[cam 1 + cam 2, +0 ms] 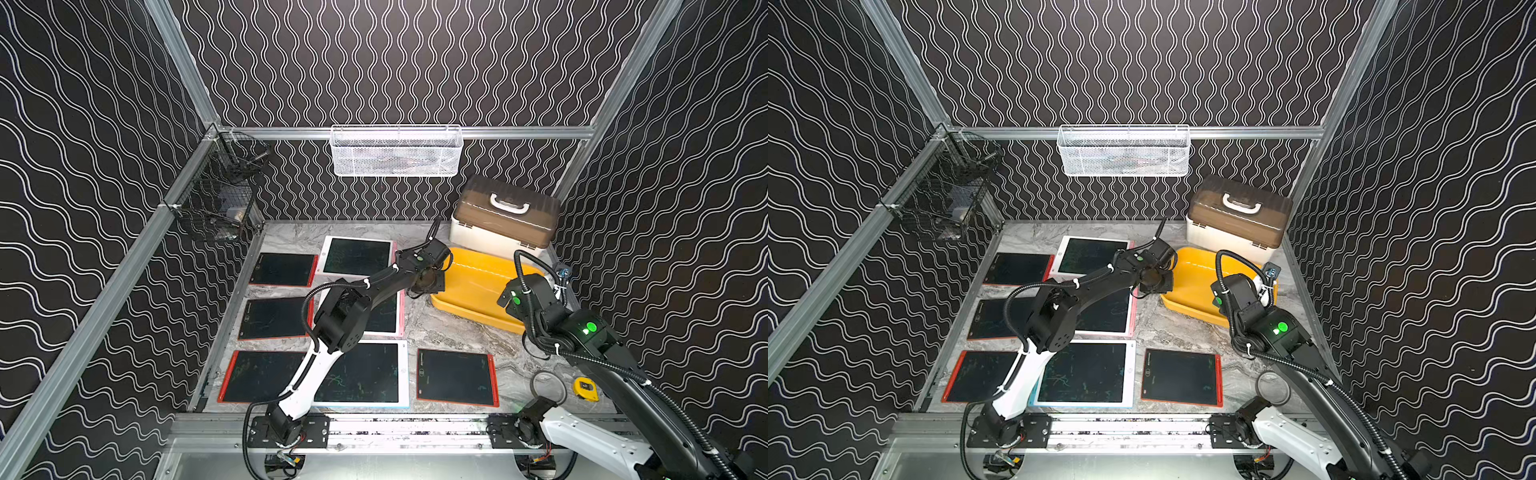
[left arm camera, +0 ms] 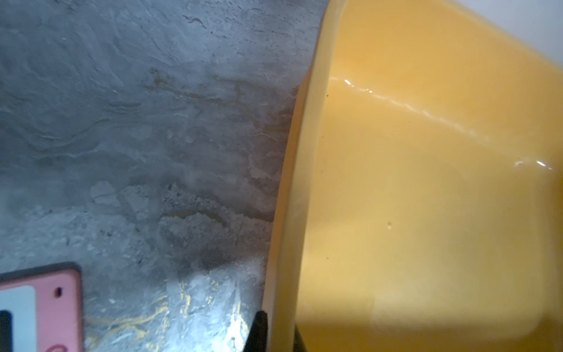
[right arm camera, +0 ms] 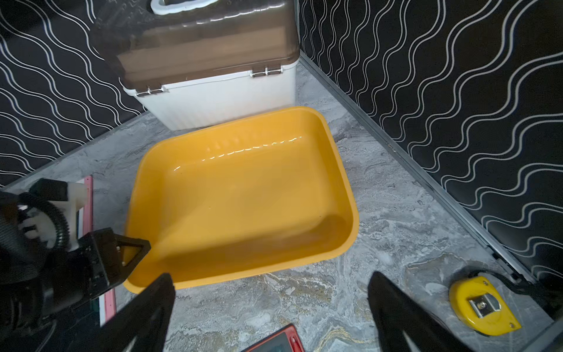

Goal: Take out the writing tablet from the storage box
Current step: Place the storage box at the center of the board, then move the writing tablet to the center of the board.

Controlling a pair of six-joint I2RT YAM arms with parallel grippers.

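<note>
Writing tablets (image 1: 282, 269): seven are laid flat on the table (image 1: 451, 332), left of and nearer than the box; none is seen inside it.
Left gripper (image 2: 277, 333): closed narrowly astride the left rim of the storage box (image 3: 243, 195).
Storage box: set far right, bare inside; removal is judged complete.
Right gripper (image 3: 271, 311): spread wide, empty, held just near of the box.
Step in hand: the rim is to be freed fully, then the fingers raised straight, so that the box is not dragged onto the pink-framed tablet (image 2: 61, 304) just beside it.

Left arm (image 1: 374, 286), right arm (image 1: 590, 332) — white lower links, black upper links, green lights, ribbed black cable, white ties.
</note>
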